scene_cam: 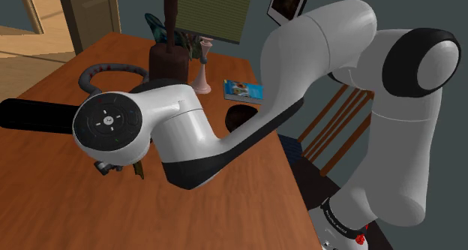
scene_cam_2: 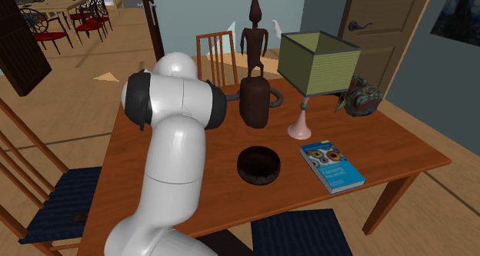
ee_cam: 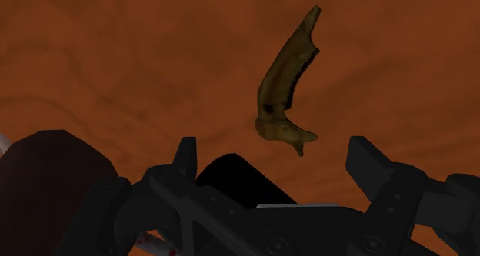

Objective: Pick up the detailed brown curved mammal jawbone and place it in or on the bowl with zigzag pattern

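Down at the very end, the black jaws are wide open and hold nothing. In the wrist view their two black fingers point(ee_cam: 185, 161) stand far apart. Just past the fingertips lies the brown curved jawbone point(ee_cam: 286, 85), flat on the brown wooden surface point(ee_cam: 115, 54). No finger touches it, and it lies a bit closer to one finger than to the other.

The bone is bent like a banana. One end is thin and pointed. The other end is wider and has a small hook that sticks out. Its colour is yellow-brown, with a dark rough line along one edge.

In the shoulder view the big white arm with dark joints point(scene_cam: 322, 46) comes up from the lower right. It bends over and reaches down to the left. Its round wrist hangs low over the wood, and the jaws point down under it.

In the second exterior view the arm stands at the front and bends over the surface. Beside it, near the middle of the surface, sits the dark round bowl point(scene_cam_2: 258, 166). A blue book point(scene_cam_2: 331, 166) lies near the bowl. Farther back stand a dark brown carved figure point(scene_cam_2: 254, 70) and a pink lamp with a square green shade point(scene_cam_2: 318, 61).
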`<state>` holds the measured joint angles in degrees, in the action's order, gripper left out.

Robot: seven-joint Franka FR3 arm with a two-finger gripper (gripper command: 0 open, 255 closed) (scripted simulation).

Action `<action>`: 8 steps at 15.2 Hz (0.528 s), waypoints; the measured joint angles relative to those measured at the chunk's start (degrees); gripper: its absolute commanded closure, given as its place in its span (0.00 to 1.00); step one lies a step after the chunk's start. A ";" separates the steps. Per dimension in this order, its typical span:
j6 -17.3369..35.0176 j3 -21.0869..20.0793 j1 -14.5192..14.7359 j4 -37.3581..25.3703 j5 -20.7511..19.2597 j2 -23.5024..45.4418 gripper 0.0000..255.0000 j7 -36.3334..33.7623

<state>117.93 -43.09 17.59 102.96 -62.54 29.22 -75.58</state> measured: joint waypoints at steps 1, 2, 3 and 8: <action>0.20 0.38 0.24 -0.27 -0.60 0.70 0.00 -0.30; 0.59 0.69 0.22 -0.22 -1.10 1.13 0.00 -0.53; 0.88 1.07 0.38 -0.40 -1.68 1.79 0.00 -0.83; 1.56 1.87 0.43 -0.96 -2.76 3.06 0.00 -0.99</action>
<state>119.49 -41.22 18.02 102.00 -65.30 32.28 -76.56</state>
